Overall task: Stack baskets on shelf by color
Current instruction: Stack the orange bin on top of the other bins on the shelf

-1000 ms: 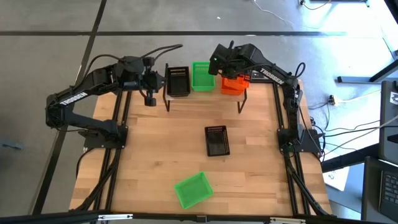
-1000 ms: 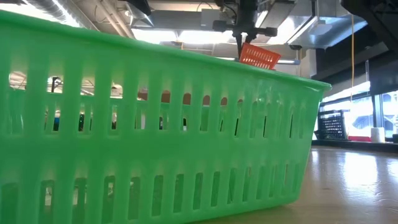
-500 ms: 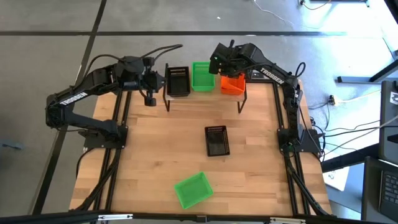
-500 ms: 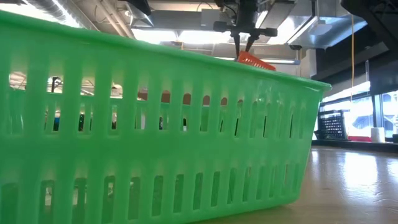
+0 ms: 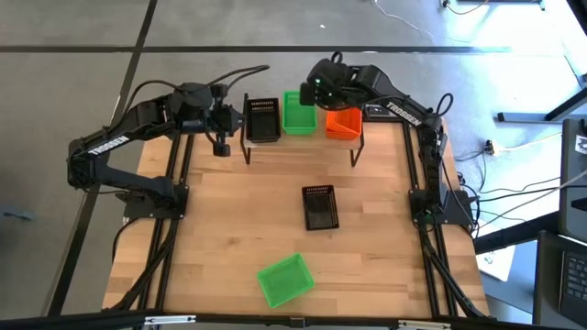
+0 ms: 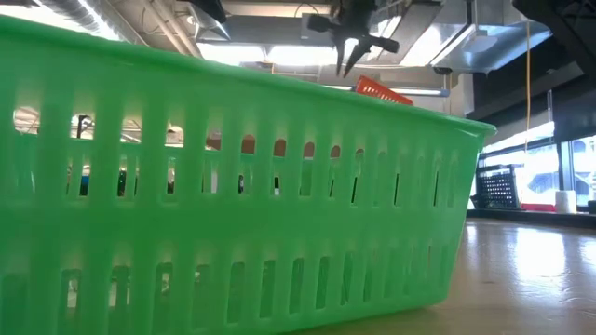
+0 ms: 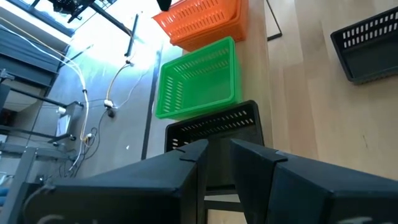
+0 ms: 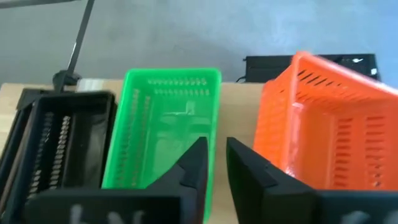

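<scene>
The shelf (image 5: 303,137) at the table's far edge carries black baskets (image 5: 263,119), green baskets (image 5: 296,112) and orange baskets (image 5: 344,122) side by side. The top orange basket (image 8: 323,124) sits tilted in its stack. My right gripper (image 5: 316,89) hovers open above the shelf, between green and orange, touching nothing (image 8: 216,163). My left gripper (image 5: 220,145) waits open off the shelf's left end, in front of the black stack (image 7: 214,127). A black basket (image 5: 319,206) and a green basket (image 5: 285,280) rest on their bases on the table.
In the low view, the loose green basket (image 6: 233,186) fills the foreground and hides most of the table; the orange stack's corner (image 6: 382,90) peeks over its rim. The shelf's thin black legs (image 5: 246,151) stand on the tabletop. Bare wood lies between the shelf and the loose baskets.
My right gripper lowered the tilted orange basket onto the orange stack, let go, then rose and shifted slightly left toward the green stack. The orange basket stays on the shelf, lower than a second ago.
</scene>
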